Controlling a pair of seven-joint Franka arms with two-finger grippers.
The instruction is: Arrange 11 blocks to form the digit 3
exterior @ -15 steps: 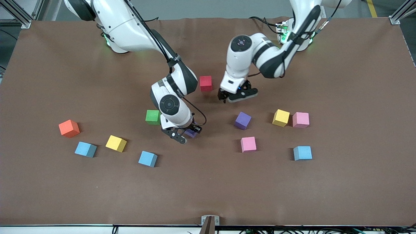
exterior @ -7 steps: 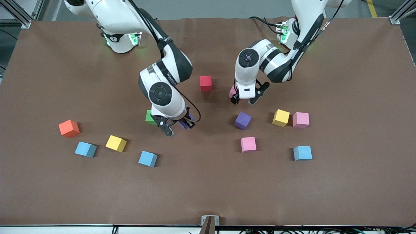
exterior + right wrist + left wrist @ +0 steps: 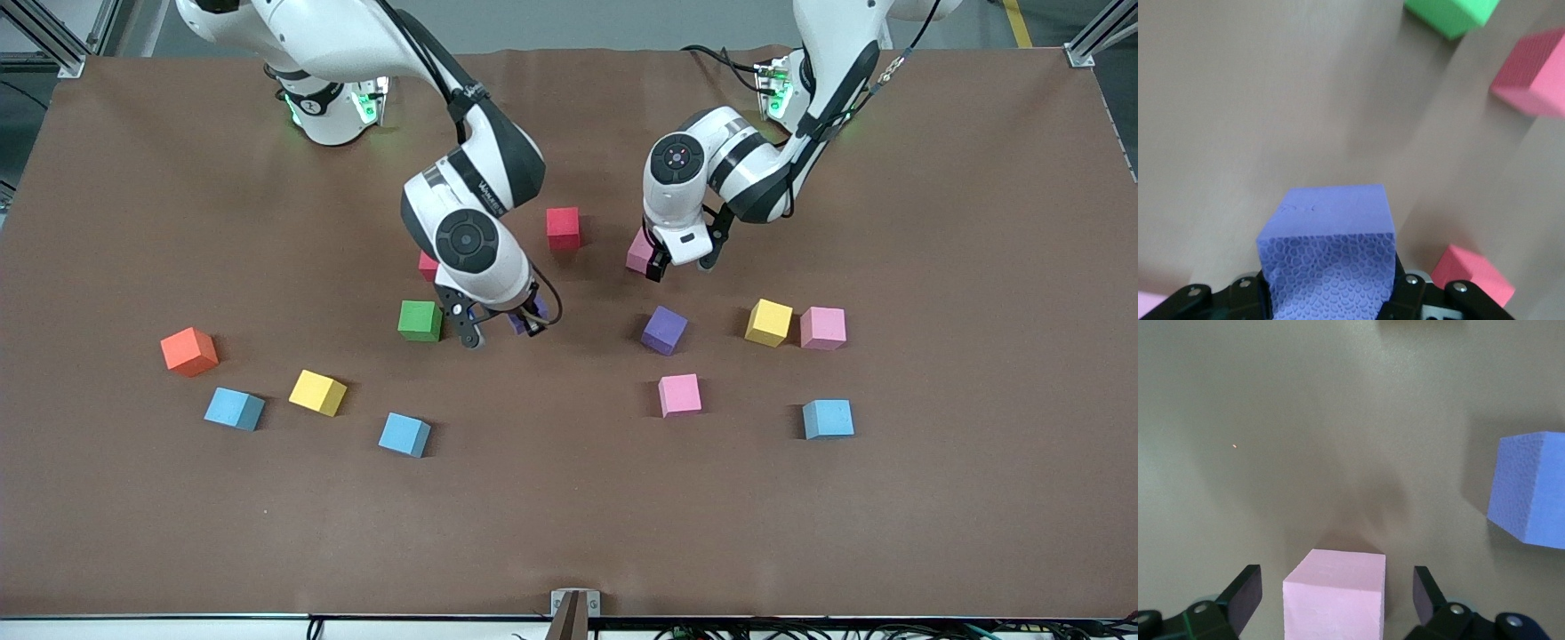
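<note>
Right gripper [image 3: 500, 327] is clamped on a purple cube [image 3: 1328, 250], carrying it above the table [image 3: 569, 516] just beside the green cube [image 3: 419, 320]. Left gripper [image 3: 1337, 603] has its fingers spread wide around a pink cube [image 3: 1335, 592], not touching it, near the red cube [image 3: 563, 228]. The other blocks lie scattered, no figure formed.

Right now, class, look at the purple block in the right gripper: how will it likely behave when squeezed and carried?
The purple block probably gives slightly, since its surface looks like pitted foam. It seems light, as the right gripper holds it by two sides alone. Flat faces suggest it would sit still, not roll.
</note>
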